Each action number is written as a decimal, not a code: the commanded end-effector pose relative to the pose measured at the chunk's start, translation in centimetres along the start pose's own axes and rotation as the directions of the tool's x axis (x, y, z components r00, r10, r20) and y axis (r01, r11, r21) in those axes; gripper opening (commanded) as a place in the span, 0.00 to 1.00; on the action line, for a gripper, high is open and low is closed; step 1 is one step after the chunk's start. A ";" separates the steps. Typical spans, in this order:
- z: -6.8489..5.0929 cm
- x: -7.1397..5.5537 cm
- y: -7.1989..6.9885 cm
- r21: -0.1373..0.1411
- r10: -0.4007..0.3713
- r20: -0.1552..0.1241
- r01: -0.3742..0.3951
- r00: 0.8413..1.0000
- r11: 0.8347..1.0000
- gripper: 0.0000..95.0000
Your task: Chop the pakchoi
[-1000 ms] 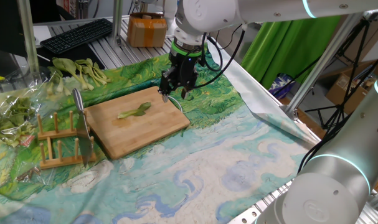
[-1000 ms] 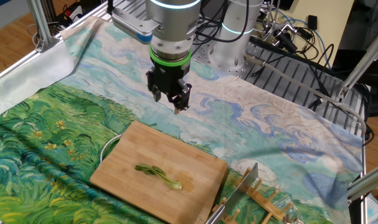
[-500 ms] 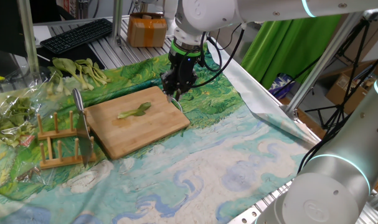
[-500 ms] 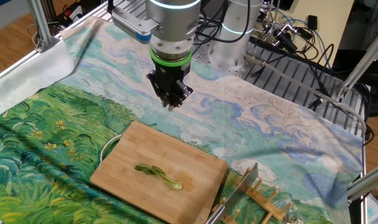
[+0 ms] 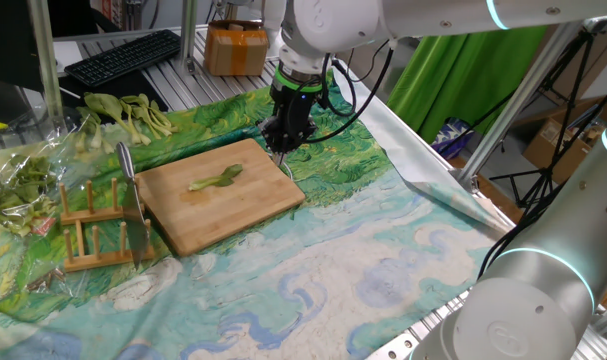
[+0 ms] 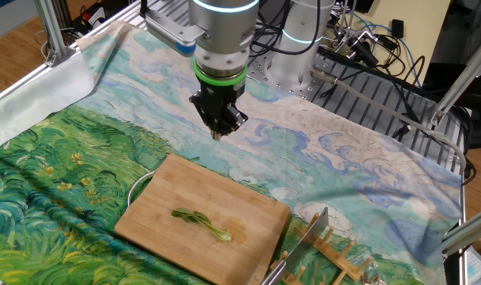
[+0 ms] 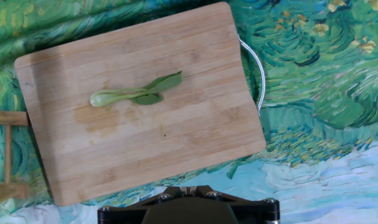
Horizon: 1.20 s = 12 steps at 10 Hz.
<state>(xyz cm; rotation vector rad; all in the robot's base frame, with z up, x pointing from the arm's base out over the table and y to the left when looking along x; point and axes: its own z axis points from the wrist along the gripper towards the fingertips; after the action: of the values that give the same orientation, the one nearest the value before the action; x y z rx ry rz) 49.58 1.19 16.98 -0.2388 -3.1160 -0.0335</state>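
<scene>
glossy white arm [image 5: 333, 20] with a green ring, black cables, and black pincer [image 6: 219, 131].

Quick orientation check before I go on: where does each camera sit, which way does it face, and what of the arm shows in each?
One fixed view: off the table's corner, looking across the cutting board toward the keyboard; shows the arm and shut claw, plus a second arm's links at the right.
The other fixed view: opposite side, facing the arm's base; claw hangs past the board's far edge.
Hand view: straight down from the wrist; only the claw mount's dark edge shows at the bottom.
Shared: all three show the board and the pakchoi.
</scene>
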 end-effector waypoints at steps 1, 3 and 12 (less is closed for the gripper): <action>0.6 -0.1 0.6 -0.003 0.010 0.004 -0.010 1.000 1.000 0.00; 1.5 -0.1 1.9 -0.008 0.032 0.010 -0.032 0.999 0.999 0.00; 5.6 0.5 7.5 -0.016 0.134 0.022 -0.134 0.991 0.991 0.00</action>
<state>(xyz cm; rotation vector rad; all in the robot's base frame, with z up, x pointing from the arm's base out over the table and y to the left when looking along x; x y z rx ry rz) 50.14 8.96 11.52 -0.4515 -3.1109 -0.0514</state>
